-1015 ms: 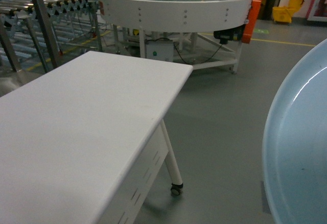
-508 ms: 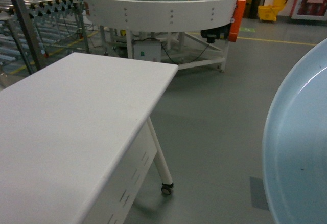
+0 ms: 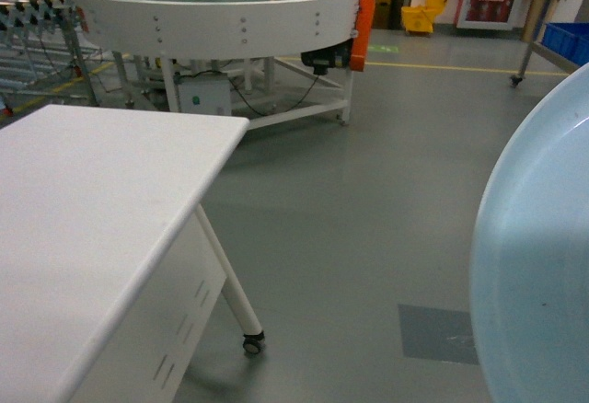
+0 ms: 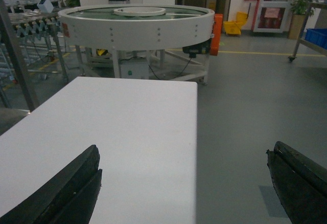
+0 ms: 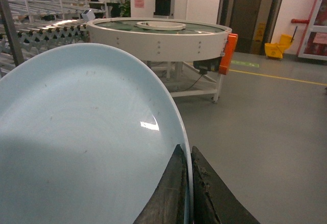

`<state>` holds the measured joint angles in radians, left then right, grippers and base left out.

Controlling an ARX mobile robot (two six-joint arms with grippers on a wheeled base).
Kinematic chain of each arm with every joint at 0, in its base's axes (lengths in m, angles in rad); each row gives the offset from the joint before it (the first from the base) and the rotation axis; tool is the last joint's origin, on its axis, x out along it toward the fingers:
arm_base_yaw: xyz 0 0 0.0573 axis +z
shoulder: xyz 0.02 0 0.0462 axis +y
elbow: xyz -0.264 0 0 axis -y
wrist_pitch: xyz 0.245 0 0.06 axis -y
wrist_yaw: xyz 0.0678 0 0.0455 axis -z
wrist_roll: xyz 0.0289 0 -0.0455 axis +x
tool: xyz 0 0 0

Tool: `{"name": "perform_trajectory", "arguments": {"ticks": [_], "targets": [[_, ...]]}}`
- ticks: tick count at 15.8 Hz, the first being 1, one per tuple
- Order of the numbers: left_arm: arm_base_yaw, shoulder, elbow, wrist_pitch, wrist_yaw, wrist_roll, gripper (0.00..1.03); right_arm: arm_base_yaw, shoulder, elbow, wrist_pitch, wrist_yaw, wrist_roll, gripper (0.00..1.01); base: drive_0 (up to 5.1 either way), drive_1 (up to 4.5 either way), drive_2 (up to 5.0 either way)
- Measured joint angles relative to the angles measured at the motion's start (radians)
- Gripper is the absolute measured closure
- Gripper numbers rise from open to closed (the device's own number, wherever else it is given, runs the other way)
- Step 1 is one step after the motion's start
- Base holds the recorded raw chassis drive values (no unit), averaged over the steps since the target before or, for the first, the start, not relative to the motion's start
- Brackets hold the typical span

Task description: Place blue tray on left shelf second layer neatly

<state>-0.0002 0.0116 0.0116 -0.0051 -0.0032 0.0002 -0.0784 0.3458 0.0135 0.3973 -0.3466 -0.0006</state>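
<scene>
The blue tray (image 5: 76, 142) is pale blue, smooth and shallow, and fills the left of the right wrist view. My right gripper (image 5: 189, 183) is shut on its rim, one finger on each side of the edge. In the head view the tray (image 3: 538, 265) is held up on edge at the right border, above the grey floor. My left gripper (image 4: 184, 183) is open and holds nothing, its dark fingers (image 4: 66, 193) spread wide above the white table (image 4: 127, 127). I cannot pick out the left shelf second layer in these views.
A white table on castors (image 3: 83, 210) fills the left of the head view. Behind it stands a big round white conveyor (image 3: 221, 7). A steel roller rack (image 3: 28, 3) is at far left. At far right are a steel frame with a blue crate (image 3: 563, 40) and a yellow mop bucket (image 3: 423, 17).
The head view has swung to the right: the table, round conveyor and roller rack slid left, and the blue crate came into sight. The tray stays at the right edge.
</scene>
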Motion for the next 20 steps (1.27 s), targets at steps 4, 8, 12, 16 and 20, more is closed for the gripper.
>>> {"name": "perform_trajectory", "arguments": {"ticks": [4, 8, 12, 16, 20], "targets": [[0.000, 0.000, 0.000, 0.001, 0.000, 0.000, 0.05, 0.000, 0.000, 0.000, 0.002, 0.002, 0.000, 0.99, 2.4, -1.48, -6.2], [-0.001, 0.000, 0.000, 0.000, 0.003, 0.000, 0.05, 0.000, -0.001, 0.000, -0.001, 0.002, 0.000, 0.99, 2.9, -1.24, -5.7], [-0.001, 0.000, 0.000, -0.001, 0.003, 0.000, 0.05, 0.000, 0.000, 0.000, -0.003, 0.002, 0.000, 0.99, 1.4, 0.39, -6.5], [-0.001, 0.000, 0.000, 0.000, 0.003, 0.000, 0.05, 0.000, -0.001, 0.000, 0.000, 0.005, 0.000, 0.99, -1.4, -1.07, -1.8], [-0.001, 0.000, 0.000, 0.000, 0.003, 0.000, 0.05, 0.000, -0.001, 0.000, 0.000, 0.005, 0.000, 0.99, -1.7, 1.98, -5.3]]}}
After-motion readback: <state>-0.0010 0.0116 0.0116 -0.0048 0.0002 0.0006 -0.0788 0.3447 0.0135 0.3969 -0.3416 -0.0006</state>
